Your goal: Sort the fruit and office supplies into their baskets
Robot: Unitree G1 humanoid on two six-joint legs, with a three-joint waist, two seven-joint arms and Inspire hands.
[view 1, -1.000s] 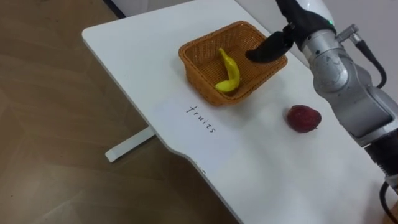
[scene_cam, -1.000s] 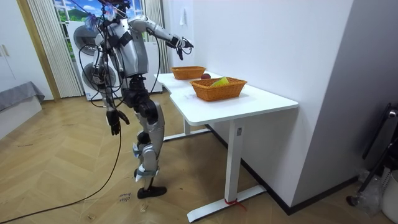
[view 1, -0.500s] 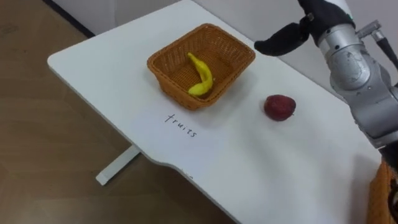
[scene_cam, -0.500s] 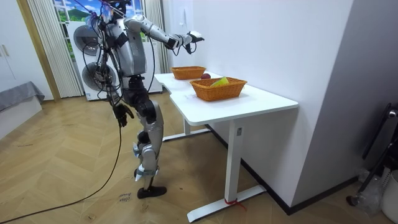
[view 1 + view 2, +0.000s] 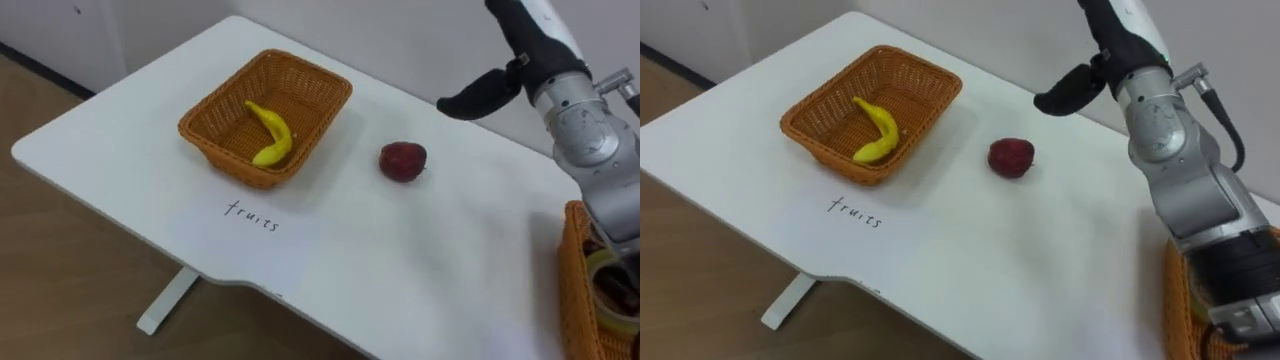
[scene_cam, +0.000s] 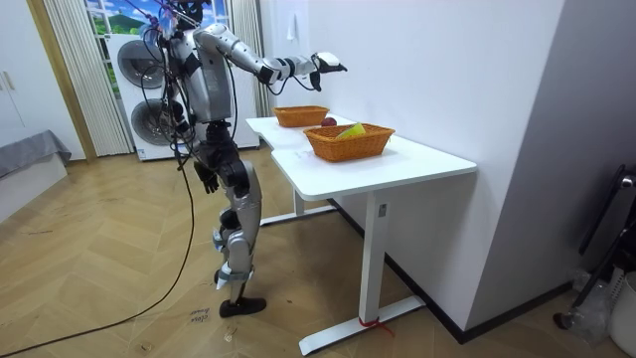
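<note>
A wicker basket (image 5: 213, 140) holds a yellow banana (image 5: 268, 133) at the table's left part. A red apple (image 5: 402, 160) lies on the white table (image 5: 420, 260) to the right of that basket, apart from it. My right hand (image 5: 482, 91) hangs in the air above and behind the apple, its dark fingers relaxed and open, holding nothing. A second wicker basket (image 5: 572, 290) at the lower right holds a roll of tape (image 5: 610, 275). In the room view I stand at the table's far end with the right hand (image 6: 326, 64) raised and the left hand (image 6: 206, 177) down by my hip.
A handwritten label (image 5: 252, 216) is on the tabletop in front of the banana basket. The table's front edge (image 5: 250, 285) curves inward, with wooden floor and a table foot (image 5: 165, 305) below. A white wall runs behind the table.
The picture has shifted, so the banana basket and apple now sit further left. My right hand has risen from over the banana basket and moved right, above the apple. My left arm swung forward.
</note>
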